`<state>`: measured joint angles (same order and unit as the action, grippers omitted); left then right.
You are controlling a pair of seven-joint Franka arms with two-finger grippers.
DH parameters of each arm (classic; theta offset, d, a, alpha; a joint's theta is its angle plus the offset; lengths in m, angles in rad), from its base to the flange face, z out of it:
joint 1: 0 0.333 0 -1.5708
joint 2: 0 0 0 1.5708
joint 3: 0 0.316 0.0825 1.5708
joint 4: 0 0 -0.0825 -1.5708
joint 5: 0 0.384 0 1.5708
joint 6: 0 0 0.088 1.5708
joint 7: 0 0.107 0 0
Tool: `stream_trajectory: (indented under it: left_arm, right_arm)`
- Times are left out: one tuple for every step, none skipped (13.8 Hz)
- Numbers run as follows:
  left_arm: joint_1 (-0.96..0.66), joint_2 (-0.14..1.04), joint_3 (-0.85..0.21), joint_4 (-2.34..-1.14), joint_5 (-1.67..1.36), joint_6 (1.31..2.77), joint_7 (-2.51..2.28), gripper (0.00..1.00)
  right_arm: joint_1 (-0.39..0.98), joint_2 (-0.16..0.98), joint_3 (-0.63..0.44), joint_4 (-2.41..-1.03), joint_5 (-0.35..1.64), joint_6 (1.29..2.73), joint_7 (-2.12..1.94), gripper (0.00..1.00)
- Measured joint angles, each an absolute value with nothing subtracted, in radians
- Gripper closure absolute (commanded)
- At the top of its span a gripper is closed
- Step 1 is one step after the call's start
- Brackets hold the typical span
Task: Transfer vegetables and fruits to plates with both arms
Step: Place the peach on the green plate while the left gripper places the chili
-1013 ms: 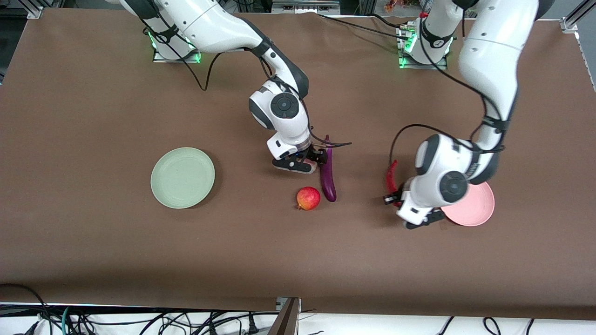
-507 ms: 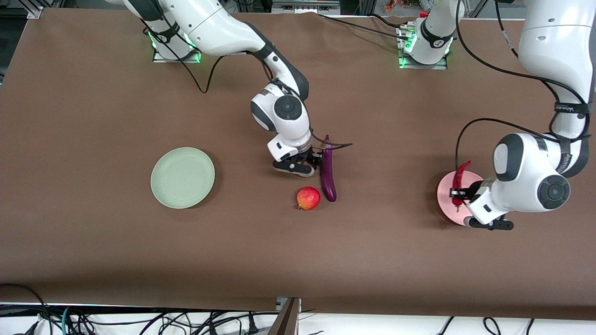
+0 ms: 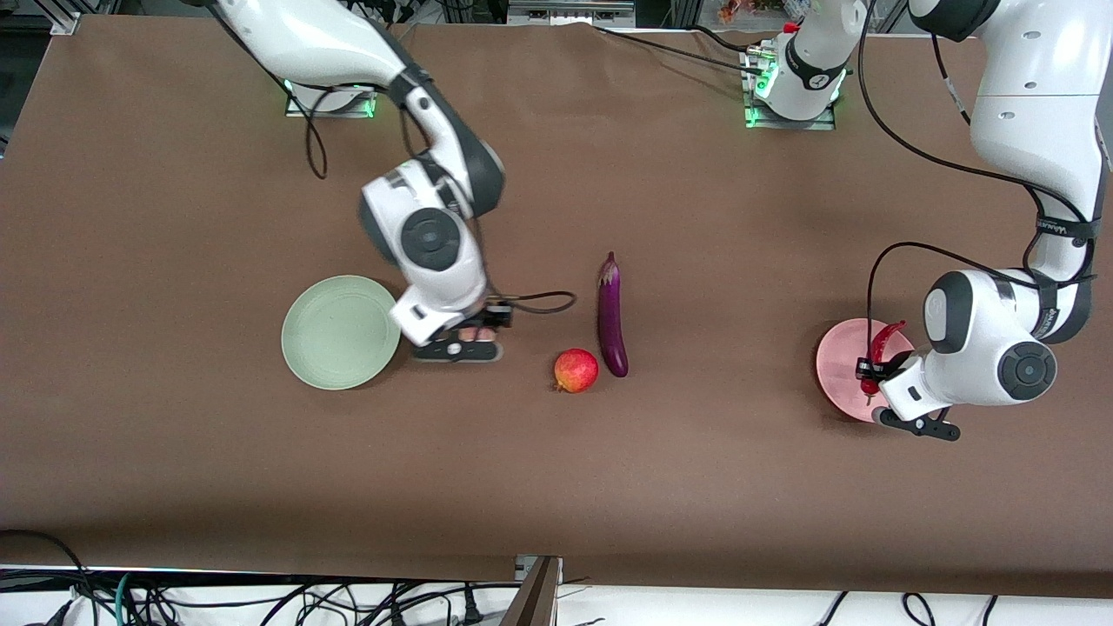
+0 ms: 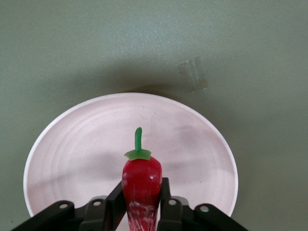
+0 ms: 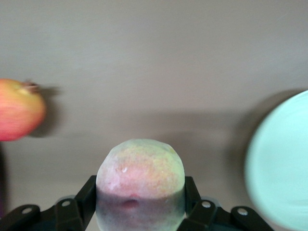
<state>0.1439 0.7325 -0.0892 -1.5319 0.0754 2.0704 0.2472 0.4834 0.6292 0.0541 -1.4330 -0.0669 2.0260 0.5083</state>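
Left gripper [image 3: 869, 382]: clenched on the red chili pepper [image 3: 878, 348], held up over the pale pink plate [image 3: 839, 369]. In the left wrist view the pepper [image 4: 141, 180] sits between the two fingers [image 4: 115, 199], green stem pointing out over the plate's [image 4: 72, 144] middle.

Pale pink plate: on the brown worktop [image 3: 174, 174] toward the left arm's end, about midway between the base-side edge and the camera-side edge. Part of it is covered by the left arm's wrist.

Right gripper [image 3: 478, 335]: grasping the peach [image 3: 476, 334], in the air over bare worktop just beside the pale green plate [image 3: 335, 335]. In the right wrist view the peach [image 5: 140, 180] fills the span between the black fingers [image 5: 84, 197]; the green plate's rim [image 5: 276, 168] shows at one side, the pomegranate [image 5: 19, 115] at the other.

Pale green plate: toward the right arm's end of the worktop, level with the pink plate, nothing on it.

Pomegranate [image 3: 576, 370]: round, red-yellow, on the worktop near its middle, between the two plates.

Eggplant [image 3: 611, 315]: long, glossy purple, lying just beside the pomegranate; stem cap points toward the base-side edge, blunt end toward the camera-side edge.
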Motion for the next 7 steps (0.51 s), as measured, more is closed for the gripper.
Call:
stream_trajectory:
  left_arm:
    - [0.144, 0.731, -0.093, -1.530, 0.075, 2.070, 0.247, 0.00]
    - [0.143, 0.728, -0.101, -1.526, 0.075, 2.070, 0.247, 0.00]
    - [0.143, 0.721, -0.117, -1.520, 0.075, 2.066, 0.245, 0.00]
    - [0.142, 0.709, -0.141, -1.515, 0.071, 2.047, 0.234, 0.00]
    - [0.141, 0.693, -0.174, -1.513, 0.064, 2.012, 0.200, 0.00]
    - [0.140, 0.677, -0.213, -1.513, 0.057, 1.974, 0.146, 0.00]
    - [0.138, 0.665, -0.260, -1.513, 0.056, 1.942, 0.079, 0.00]
  right_arm:
    - [0.434, 0.602, 0.053, -1.466, -0.067, 2.020, 0.416, 0.82]
    - [0.386, 0.575, 0.052, -1.509, -0.066, 2.020, 0.327, 0.82]
    - [0.340, 0.545, 0.051, -1.561, -0.066, 2.023, 0.248, 0.80]
    - [0.292, 0.512, 0.050, -1.620, -0.066, 2.030, 0.173, 0.74]
    - [0.246, 0.484, 0.050, -1.679, -0.066, 2.046, 0.103, 0.71]
    - [0.200, 0.463, 0.049, -1.740, -0.065, 2.076, 0.042, 0.60]
    - [0.153, 0.450, 0.049, -1.802, -0.056, 2.124, -0.014, 0.41]
